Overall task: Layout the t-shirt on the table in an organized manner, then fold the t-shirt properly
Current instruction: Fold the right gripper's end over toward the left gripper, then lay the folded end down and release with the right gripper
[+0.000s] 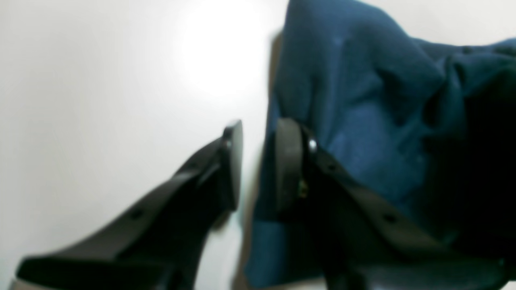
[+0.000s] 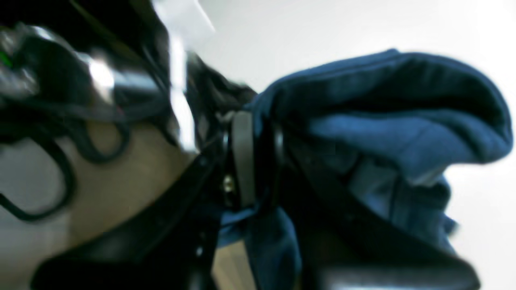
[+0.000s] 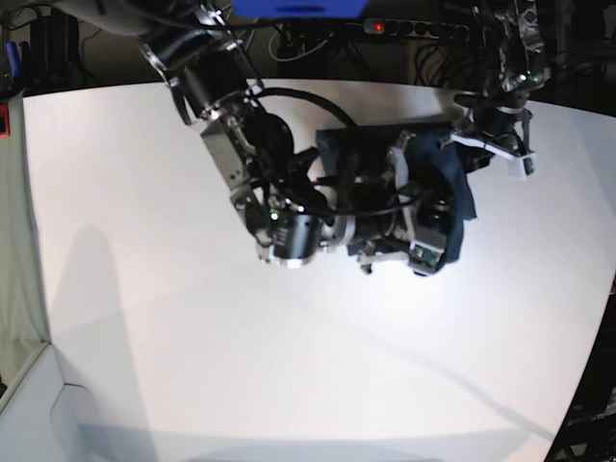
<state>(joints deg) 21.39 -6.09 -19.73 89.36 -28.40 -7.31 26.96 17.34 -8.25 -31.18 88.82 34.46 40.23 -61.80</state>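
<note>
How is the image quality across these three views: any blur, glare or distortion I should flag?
Left wrist: soft focus throughout, with a glare patch on the table beside the t-shirt. Right wrist: heavy blur, worst on the cables at upper left; the right gripper and cloth are smeared. Base: sharpest view, wide-angle curving of the table edge, dark background, and long arm shadows across the white top.

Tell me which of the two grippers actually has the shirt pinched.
The right gripper: blue cloth of the t-shirt is clamped between its pads. The left gripper has a bare gap between its fingers, with the cloth only beside one finger.
</note>
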